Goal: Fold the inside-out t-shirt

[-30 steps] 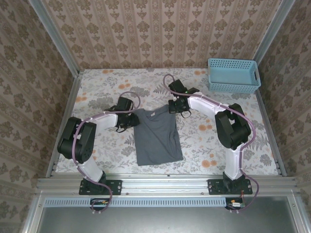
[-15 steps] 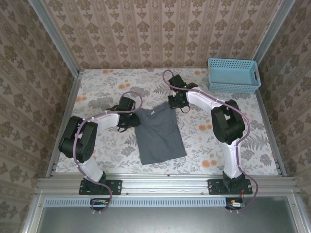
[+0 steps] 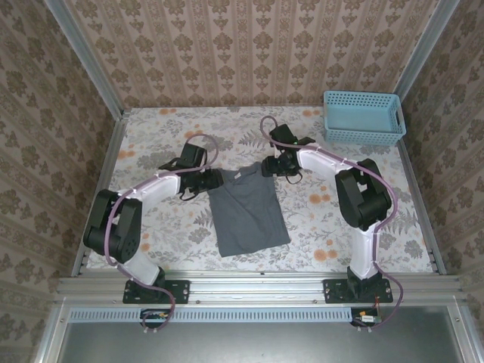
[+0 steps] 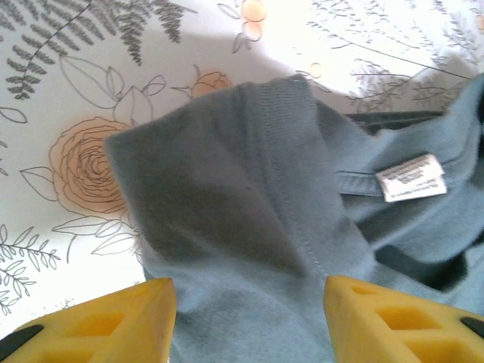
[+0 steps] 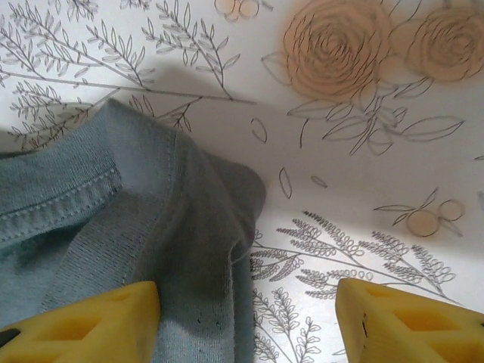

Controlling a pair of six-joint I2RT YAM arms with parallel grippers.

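Fabric lies between the parted fingers of both pincers, gripped by neither. The left pincer (image 4: 248, 293) stands wide over one shoulder corner of the inside-out t-shirt (image 3: 247, 210), a raised fold of cloth just ahead of its fingers and the white neck label (image 4: 411, 178) off to its right. The right pincer (image 5: 247, 291) is also wide and holds nothing. The other shoulder corner sits ahead of its left finger, with the stitched collar (image 5: 60, 200) further left and bare flowered surface (image 5: 363, 151) ahead of its right finger.

From above, the shirt stretches from the two pincers back toward the arm bases as a narrow, slightly skewed oblong, flat on the surface. The blue basket (image 3: 363, 117) is well apart, beyond the right pincer.

The step in hand looks like setting down the collar end after a lengthwise fold. The next move probably calls for a fresh pinch on both corners, low enough to catch every layer, then carrying them evenly toward the hem.

How many layers lie under each corner, and where the sleeves went, is hard to tell. The wrist views cut the fingers off at the bottom edge, and from above the arms cover the pincer tips.
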